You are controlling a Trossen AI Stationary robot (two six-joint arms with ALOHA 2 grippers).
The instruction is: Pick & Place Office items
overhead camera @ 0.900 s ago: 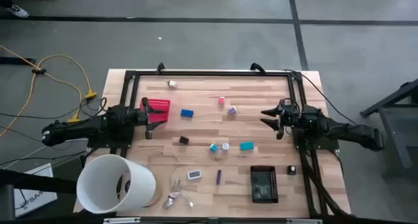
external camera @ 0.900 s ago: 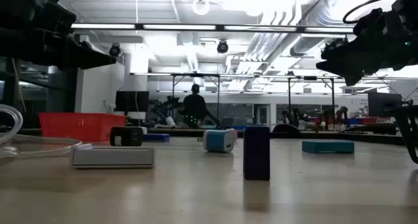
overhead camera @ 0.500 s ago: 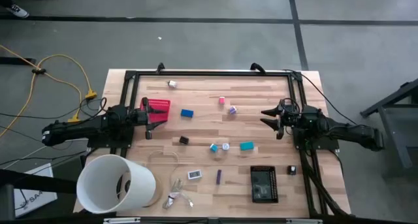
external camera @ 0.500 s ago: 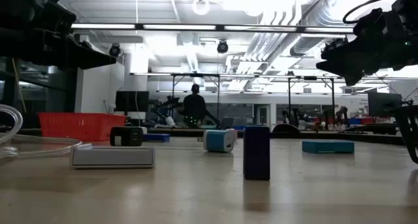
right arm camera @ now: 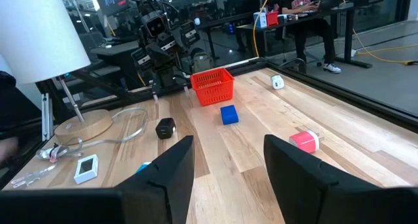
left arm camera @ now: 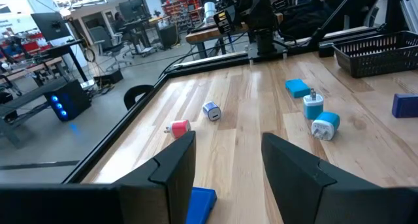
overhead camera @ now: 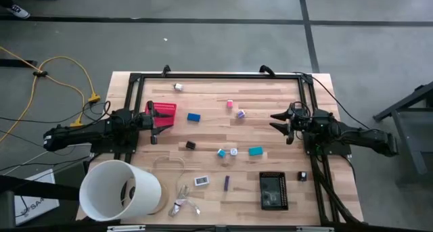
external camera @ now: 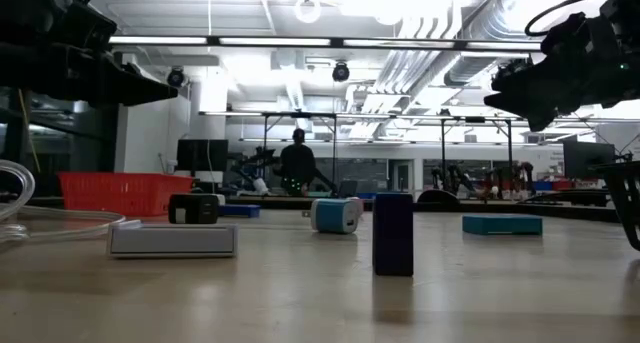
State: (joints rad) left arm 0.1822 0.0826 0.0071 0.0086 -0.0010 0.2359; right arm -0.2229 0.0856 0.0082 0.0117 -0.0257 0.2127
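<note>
- The pale wooden tabletop (overhead camera: 270, 100) looked the same across the last second; nothing on it had shifted, so the task had made no headway in that time.
- The big white-shaded lamp stood upright, well away from the small red mesh basket (overhead camera: 163, 112) that serves as landmark here, near the edge opposite it on the left arm's side.
- The left end effector (overhead camera: 155, 123) hung above the tabletop just beside the red basket, motionless, its two dark fingers (left arm camera: 171, 165) parted with bare wood between them and nothing gripped.
- The right end effector (overhead camera: 280, 122) hovered well apart from the basket, across the tabletop, equally still, its fingers (right arm camera: 295, 160) spread and empty.
- The black mesh tray (overhead camera: 272, 190) sat far from the basket, at the near corner on the right arm's side.
- The office items were all loose on the wood: a blue block (overhead camera: 194, 117) just beside the basket, a black piece (overhead camera: 190, 145) near it, a pink piece (overhead camera: 230, 104) and a purple-and-white piece (overhead camera: 241, 113) farther off, two light-blue plug-like pieces (overhead camera: 227, 152) and a teal block (overhead camera: 255, 151) farther still, a purple upright block (overhead camera: 226, 182) and a white flat piece (overhead camera: 201, 181) toward the lamp.
- With both arms idle and empty, I judged that no pick was under way; the blue block looked the easiest first reach for the left arm.
</note>
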